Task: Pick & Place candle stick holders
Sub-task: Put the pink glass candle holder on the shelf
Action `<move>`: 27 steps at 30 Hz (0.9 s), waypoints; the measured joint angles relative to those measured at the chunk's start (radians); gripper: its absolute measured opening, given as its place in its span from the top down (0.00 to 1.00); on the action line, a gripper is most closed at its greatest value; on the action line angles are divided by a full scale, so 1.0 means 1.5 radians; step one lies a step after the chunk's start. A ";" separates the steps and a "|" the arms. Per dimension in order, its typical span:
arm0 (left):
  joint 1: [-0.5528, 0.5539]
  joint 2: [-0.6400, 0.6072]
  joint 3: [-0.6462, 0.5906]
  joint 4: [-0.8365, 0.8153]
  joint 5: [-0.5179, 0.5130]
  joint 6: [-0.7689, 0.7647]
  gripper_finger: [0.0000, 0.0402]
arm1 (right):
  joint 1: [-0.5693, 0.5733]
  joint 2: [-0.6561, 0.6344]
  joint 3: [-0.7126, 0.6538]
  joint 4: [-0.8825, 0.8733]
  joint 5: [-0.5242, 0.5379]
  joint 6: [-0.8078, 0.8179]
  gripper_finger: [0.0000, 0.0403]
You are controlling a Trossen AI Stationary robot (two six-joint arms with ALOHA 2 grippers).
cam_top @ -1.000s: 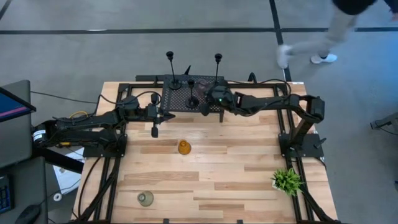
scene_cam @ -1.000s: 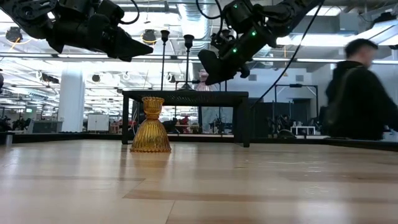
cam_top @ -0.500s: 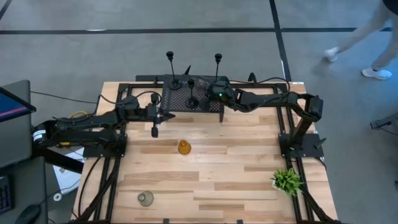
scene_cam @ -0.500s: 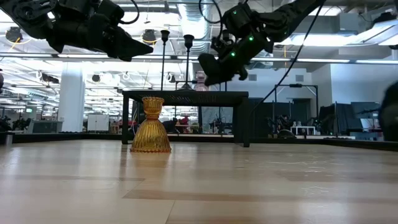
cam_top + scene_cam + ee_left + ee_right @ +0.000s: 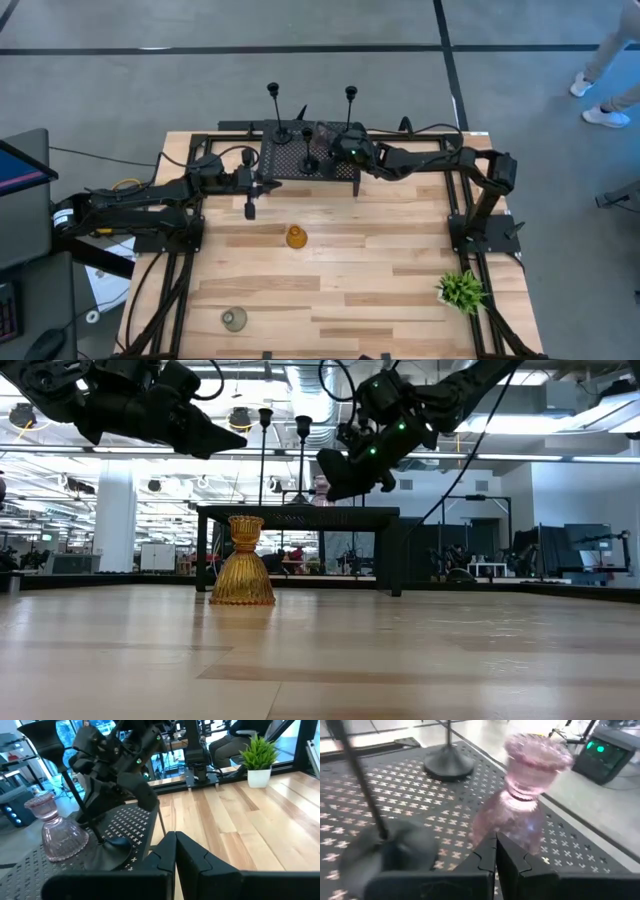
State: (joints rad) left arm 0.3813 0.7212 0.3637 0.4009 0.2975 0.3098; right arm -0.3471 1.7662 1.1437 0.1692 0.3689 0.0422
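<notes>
The wooden counter (image 5: 380, 250) is being occupied at its far edge by the black perforated rack (image 5: 305, 160), a raised metal platform on legs. On the rack three slim black candle stick holders are standing upright: one (image 5: 276, 112) at the far left part, one (image 5: 349, 108) at the far right part, and one (image 5: 308, 150) near the middle. The pink holder (image 5: 525, 800) is also being carried by the rack, on its right part, just beside the right tool (image 5: 335, 150), which is being held over the rack with its fingers brought together and nothing between them; in the right wrist view the pink holder is sitting right ahead of those shut fingertips, and whether they are touching it cannot be told. The left tool (image 5: 262, 184) is being held just off the rack's left front corner, above the counter, its fingers likewise pressed shut on nothing. The amber holder (image 5: 295, 236) is resting on the bare counter in front of the rack, well apart from both tools. The grey-green holder (image 5: 234, 319) is sitting near the front left edge. A small potted plant (image 5: 461, 290) is standing by the right edge
</notes>
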 joint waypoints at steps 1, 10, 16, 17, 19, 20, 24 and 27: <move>0.000 0.000 0.000 0.000 0.000 0.000 0.98 | -0.002 0.000 0.000 0.004 0.002 0.000 1.00; 0.000 0.000 0.000 0.000 0.000 0.000 0.98 | -0.008 0.004 0.000 0.051 -0.019 -0.018 1.00; 0.000 0.000 0.000 0.000 0.000 0.000 0.98 | 0.014 0.004 0.000 0.064 0.083 -0.027 1.00; 0.000 0.000 0.000 0.000 0.000 0.000 0.98 | 0.016 0.004 0.000 0.071 0.083 -0.028 1.00; 0.000 0.000 0.000 0.000 0.000 0.000 0.98 | 0.014 0.004 0.000 0.083 0.086 -0.028 1.00; 0.000 0.000 0.000 0.000 0.000 0.000 0.98 | 0.010 0.004 0.000 0.087 0.088 -0.028 1.00; 0.000 0.000 0.000 0.000 0.001 0.000 0.98 | -0.004 0.004 0.000 0.107 0.088 -0.028 1.00; 0.000 0.000 0.000 0.000 0.001 0.000 0.98 | -0.009 0.004 0.000 0.106 0.053 -0.028 1.00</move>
State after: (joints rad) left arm 0.3809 0.7212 0.3637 0.4011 0.2985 0.3099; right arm -0.3610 1.7729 1.1435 0.3285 0.4479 0.0002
